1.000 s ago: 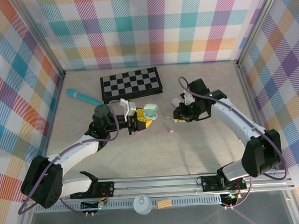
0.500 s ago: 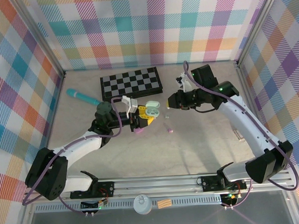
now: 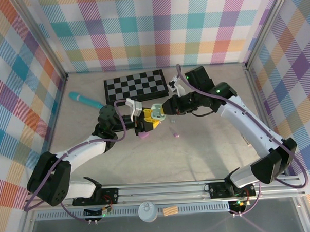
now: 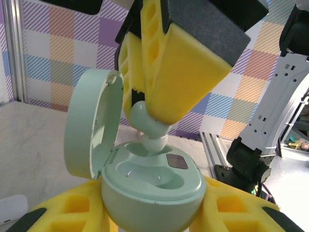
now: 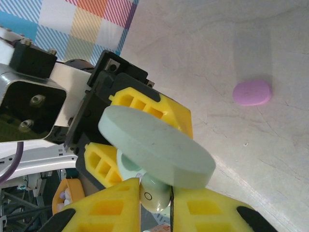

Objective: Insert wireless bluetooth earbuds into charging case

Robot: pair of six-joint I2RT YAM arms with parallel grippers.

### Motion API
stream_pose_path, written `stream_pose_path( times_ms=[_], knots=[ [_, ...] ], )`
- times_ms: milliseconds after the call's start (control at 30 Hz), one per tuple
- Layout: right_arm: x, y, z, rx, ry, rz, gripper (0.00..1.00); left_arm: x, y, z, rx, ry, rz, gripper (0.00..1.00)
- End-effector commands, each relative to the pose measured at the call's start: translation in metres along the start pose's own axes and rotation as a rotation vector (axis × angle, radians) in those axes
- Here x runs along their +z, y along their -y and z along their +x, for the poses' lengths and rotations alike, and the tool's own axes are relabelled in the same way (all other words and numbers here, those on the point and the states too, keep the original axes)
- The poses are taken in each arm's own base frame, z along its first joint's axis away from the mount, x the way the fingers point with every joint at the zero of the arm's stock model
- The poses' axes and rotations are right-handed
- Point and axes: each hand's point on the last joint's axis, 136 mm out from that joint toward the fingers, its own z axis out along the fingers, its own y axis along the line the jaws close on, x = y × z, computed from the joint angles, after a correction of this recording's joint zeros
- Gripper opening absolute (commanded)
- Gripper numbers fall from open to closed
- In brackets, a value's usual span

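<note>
My left gripper is shut on a pale green charging case and holds it upright with its lid open. In the left wrist view the case sits between my yellow fingers, its lid standing up at the left. My right gripper is shut on a pale green earbud. The earbud hangs tip down in the mouth of the case's rear socket; the front socket is empty. A tiny pink earbud lies on the table to the right.
A folded chessboard lies at the back, with a teal pen to its left. A pink pebble-shaped case rests on the table just under my left gripper, also seen from the right wrist.
My right arm has swung left from the middle right of the table, bringing the green earbud over the open case. The left gripper has held the case almost still.
</note>
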Motion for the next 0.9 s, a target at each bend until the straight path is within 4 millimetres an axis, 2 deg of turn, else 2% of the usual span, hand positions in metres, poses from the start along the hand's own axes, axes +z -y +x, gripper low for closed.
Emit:
stream_pose_path(
  times_ms=[0,133,567,700,767,867],
  knots=[
    [-0.003,-0.011,-0.002,-0.041,0.003,-0.032,0.20,0.000,0.007,-0.023,0.074,0.045,0.040,0.34],
    [0.001,-0.003,0.003,-0.026,-0.015,-0.013,0.20,0.000,0.008,-0.025,0.078,0.049,0.041,0.34],
    [0.000,-0.001,0.014,-0.009,-0.052,-0.007,0.20,0.001,0.007,-0.025,0.076,0.049,0.041,0.34],
    [0.000,-0.002,0.012,-0.011,-0.053,-0.004,0.23,0.001,0.008,-0.025,0.078,0.051,0.043,0.34],
    [-0.003,-0.004,0.009,-0.022,-0.041,0.002,0.30,0.000,0.008,-0.025,0.076,0.050,0.044,0.34],
    [-0.005,-0.005,0.007,-0.032,-0.034,0.011,0.31,0.000,0.008,-0.025,0.077,0.051,0.041,0.34]
  ],
)
